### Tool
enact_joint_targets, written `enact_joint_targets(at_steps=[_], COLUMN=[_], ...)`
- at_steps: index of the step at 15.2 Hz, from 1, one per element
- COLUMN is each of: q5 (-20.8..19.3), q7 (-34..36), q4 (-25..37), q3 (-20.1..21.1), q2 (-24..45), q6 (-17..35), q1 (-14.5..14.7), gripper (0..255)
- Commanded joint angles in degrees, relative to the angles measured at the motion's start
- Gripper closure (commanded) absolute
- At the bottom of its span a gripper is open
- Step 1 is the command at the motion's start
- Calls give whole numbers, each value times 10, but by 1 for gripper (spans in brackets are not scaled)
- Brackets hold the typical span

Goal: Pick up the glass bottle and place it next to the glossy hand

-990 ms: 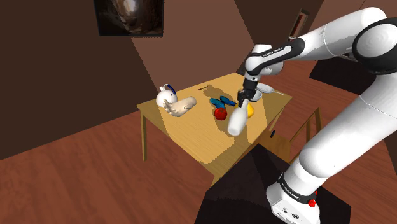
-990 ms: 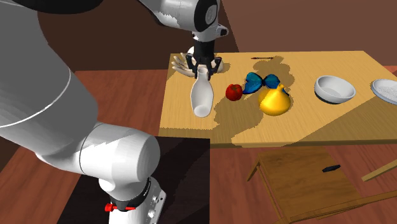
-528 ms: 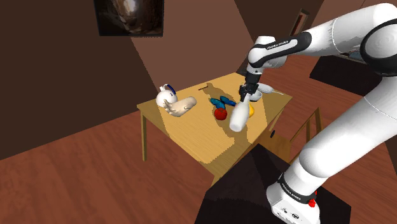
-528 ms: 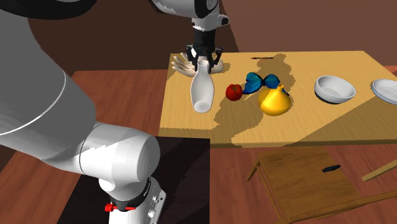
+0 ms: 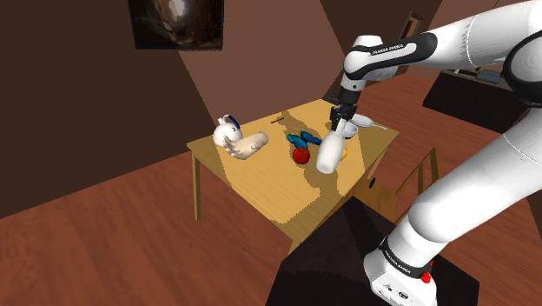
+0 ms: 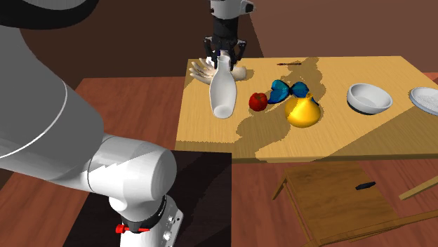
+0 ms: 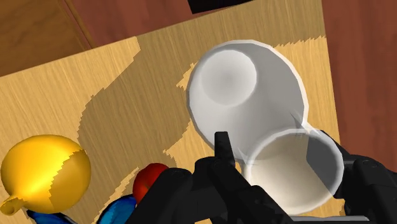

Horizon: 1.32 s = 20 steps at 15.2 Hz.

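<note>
Grips a white bottle (image 6: 223,95) by the neck, the black gripper (image 6: 224,59) narrowed onto it with one finger pressed on each side just under the mouth. Seen along the gripper (image 7: 280,159) in the wrist view: open mouth of the bottle (image 7: 245,102) nearest, round base farthest, pointing down at the wood. Hangs directly beneath the gripper (image 5: 337,122) in the shoulder view, with the bottle (image 5: 328,155) leaning a little. Suspended over the wooden counter (image 6: 365,133); hard to say whether the base clears the surface. Just beside the bottle, toward the second exterior view's right, a red apple (image 6: 258,101), then a blue thing (image 6: 288,89) and a yellow one (image 6: 303,111). Behind the bottle in that view, near the counter's far corner, the pale glossy hand (image 6: 203,72); apart from the bottle in the shoulder view, toward its left, the same hand (image 5: 247,145).
</note>
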Motion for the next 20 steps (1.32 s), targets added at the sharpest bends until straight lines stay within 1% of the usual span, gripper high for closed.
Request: enact_joint_targets(at_steps=[1,20], q5=[0,0], q7=[0,0], q4=[13,144], q3=[1,8], q2=[-4,-20], q6=[-17,-164], q1=[0,3], gripper=[255,255])
